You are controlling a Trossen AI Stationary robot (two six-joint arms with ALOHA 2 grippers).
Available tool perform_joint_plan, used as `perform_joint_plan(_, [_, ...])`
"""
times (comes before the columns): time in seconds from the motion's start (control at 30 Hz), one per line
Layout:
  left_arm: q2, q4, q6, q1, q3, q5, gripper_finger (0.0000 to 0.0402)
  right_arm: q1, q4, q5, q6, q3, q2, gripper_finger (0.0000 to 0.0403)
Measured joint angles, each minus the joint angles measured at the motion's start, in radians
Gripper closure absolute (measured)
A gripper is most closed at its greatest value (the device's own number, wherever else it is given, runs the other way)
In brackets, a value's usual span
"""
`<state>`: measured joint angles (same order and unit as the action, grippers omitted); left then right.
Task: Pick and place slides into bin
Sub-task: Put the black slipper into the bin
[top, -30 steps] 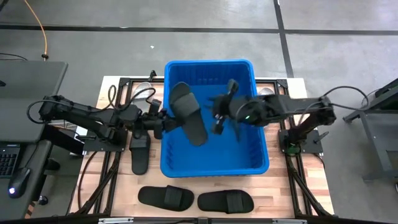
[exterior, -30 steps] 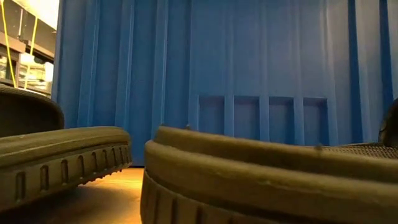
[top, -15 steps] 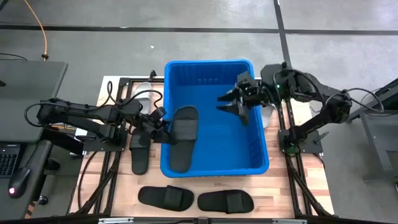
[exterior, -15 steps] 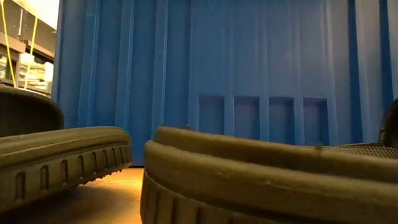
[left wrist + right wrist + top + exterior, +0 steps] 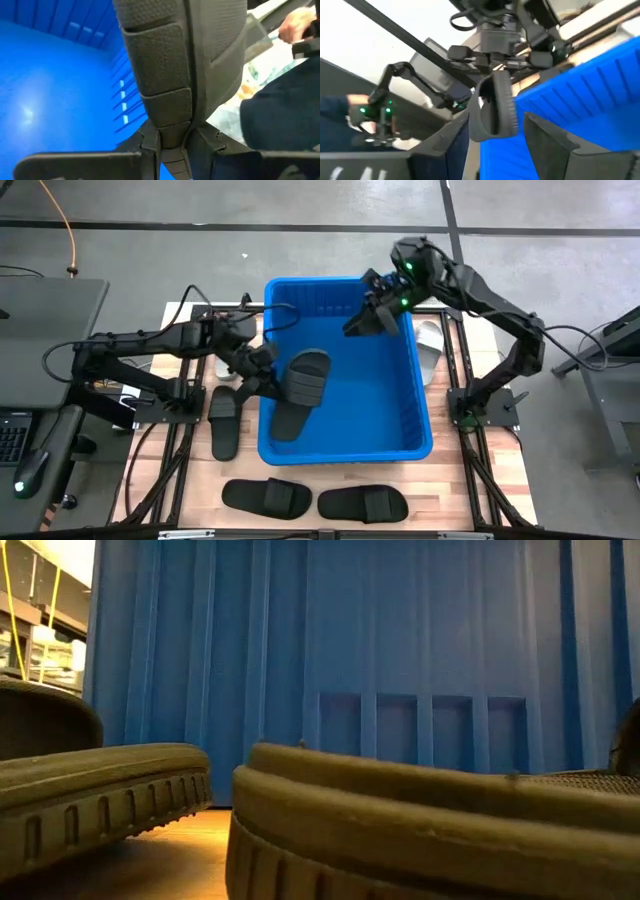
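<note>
While the left gripper pinches 1 black slide over the blue bin's left wall, the right gripper hangs spread above its far end, with 5 slides outside.

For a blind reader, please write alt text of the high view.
The left gripper holds a matte black slide sandal inside the large bright blue plastic bin. The right gripper hovers over the bin's far edge. Three black sandals and pale ones lie on the wooden table.
</note>
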<state>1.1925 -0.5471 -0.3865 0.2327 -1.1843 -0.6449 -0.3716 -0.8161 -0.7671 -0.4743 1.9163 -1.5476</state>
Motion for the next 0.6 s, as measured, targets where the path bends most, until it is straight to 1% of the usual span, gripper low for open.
perform_joint_plan(0.1, [0.053,-0.053,0.053,0.011,-0.072,0.001,0.0352,-0.029,0.018,-0.112,-0.045,0.000,-0.038,0.0228])
perform_joint_plan(0.23, [0.118,-0.174,0.123,0.010,-0.157,0.013,0.0352,-0.026,0.029,-0.208,-0.067,-0.001,-0.085,0.0227])
perform_joint_plan(0.3, [0.138,-0.240,0.159,0.010,-0.189,0.034,0.0352,-0.015,0.027,-0.232,-0.069,-0.001,-0.094,0.0226])
perform_joint_plan(0.4, [0.154,-0.286,0.197,0.010,-0.204,0.037,0.0352,0.007,0.029,-0.225,-0.067,-0.001,-0.094,0.0226])
perform_joint_plan(0.5, [0.155,-0.270,0.199,0.010,-0.205,0.032,0.0352,0.030,0.023,-0.138,-0.044,-0.001,-0.094,0.0226])
perform_joint_plan(0.6, [0.155,-0.258,0.197,0.010,-0.206,0.029,0.0352,0.043,-0.026,-0.062,0.006,-0.001,-0.094,0.0226])
